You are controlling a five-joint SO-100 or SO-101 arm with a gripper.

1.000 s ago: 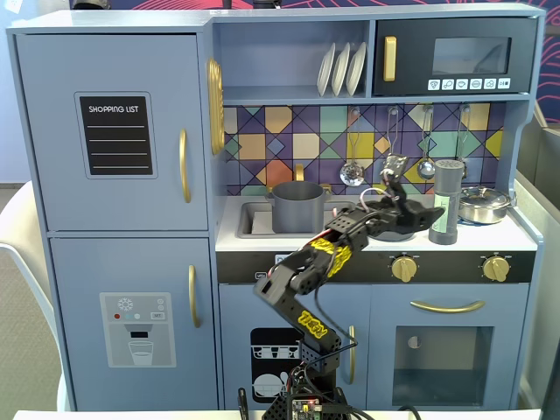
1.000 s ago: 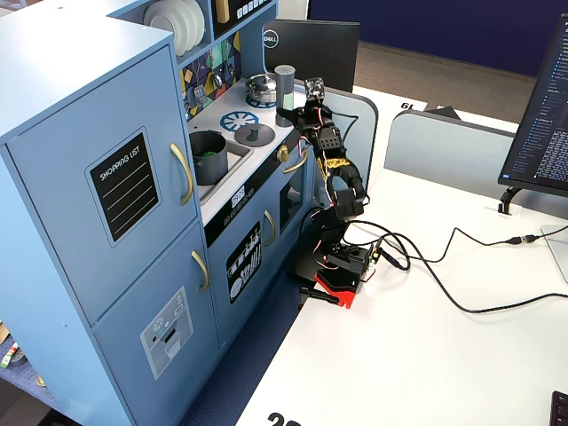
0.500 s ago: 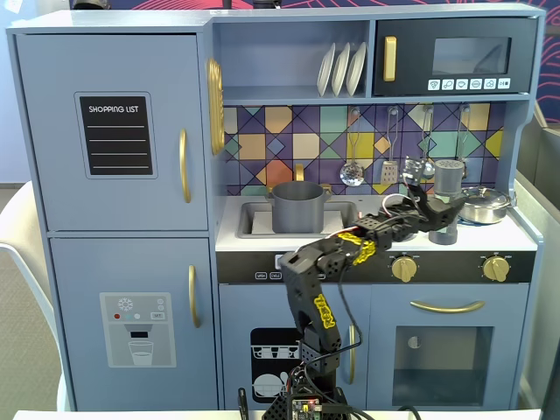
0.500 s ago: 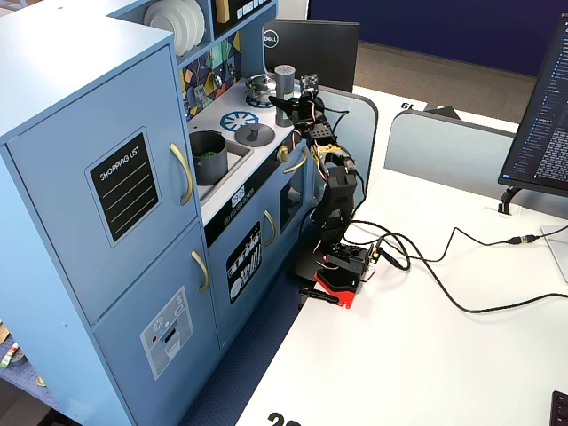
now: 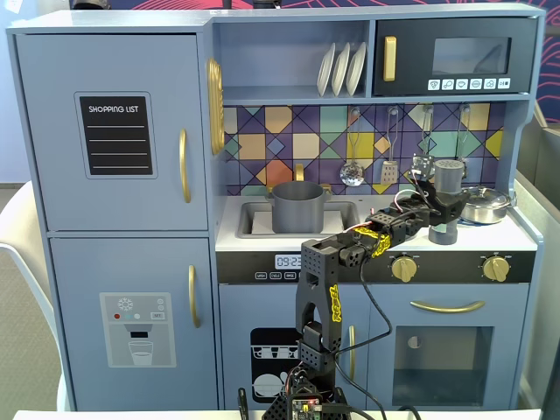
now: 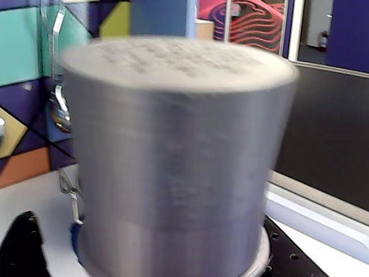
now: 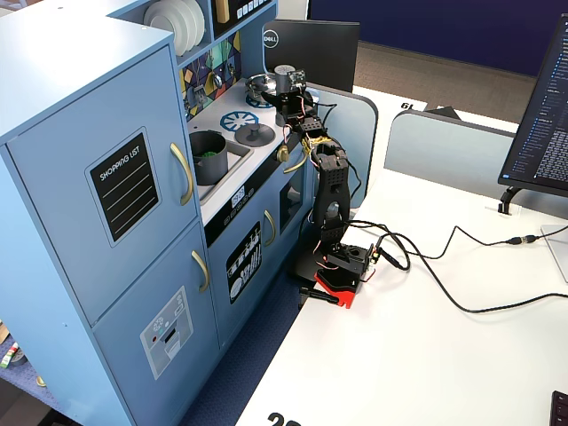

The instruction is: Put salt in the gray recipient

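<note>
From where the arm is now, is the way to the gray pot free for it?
Probably yes. The gripper is open around the salt standing on the counter, and nothing stands between it and the gray pot in the sink.

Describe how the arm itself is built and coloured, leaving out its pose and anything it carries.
The arm is built from black plastic links, with yellow lettered stickers on the upper link and near the forearm. Thin black cables run along it, and coloured wires show near the wrist. Its base sits on a red clamp with an exposed circuit board. The claw is black too.
</note>
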